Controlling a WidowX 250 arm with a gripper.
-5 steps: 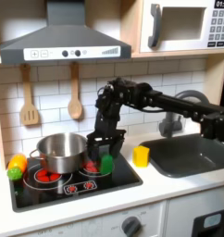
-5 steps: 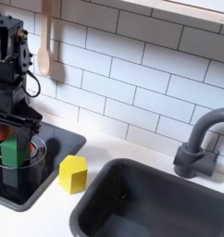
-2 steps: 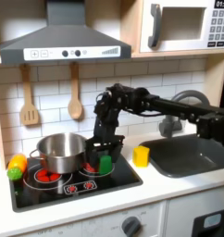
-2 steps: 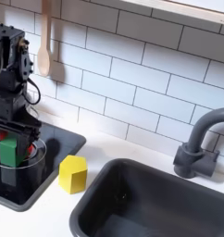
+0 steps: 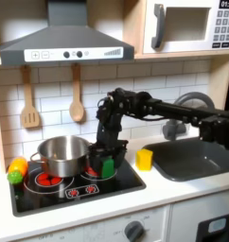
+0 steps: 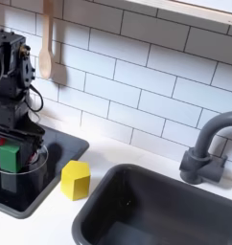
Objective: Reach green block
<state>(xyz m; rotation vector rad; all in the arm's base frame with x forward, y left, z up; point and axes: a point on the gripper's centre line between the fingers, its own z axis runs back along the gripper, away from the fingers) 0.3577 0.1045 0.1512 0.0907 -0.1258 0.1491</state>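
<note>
Fingers [image 6: 32, 158] of our gripper [image 6: 11, 159] hang spread on either side of the green block [image 6: 8, 157], which we see between them in the second exterior view; whether the pads already touch its sides we cannot tell. In the first exterior view the gripper [image 5: 104, 163] is low over the black stovetop [image 5: 107, 189], with the green block [image 5: 108, 167] standing on the burner at the first exterior view's right, just beside the steel pot [image 5: 61, 156] and near the yellow block [image 5: 144, 159] on the counter. We judge the block light, rigid and matte, so it should not crush and is unlikely to slip under a modest squeeze. Two opposite flat faces, taken about mid-height, look like the sensible hold. As an upright block it has its long axis vertical; it sits flat with its top face level, so no particular heading matters beyond squaring the jaws to a pair of sides.
</note>
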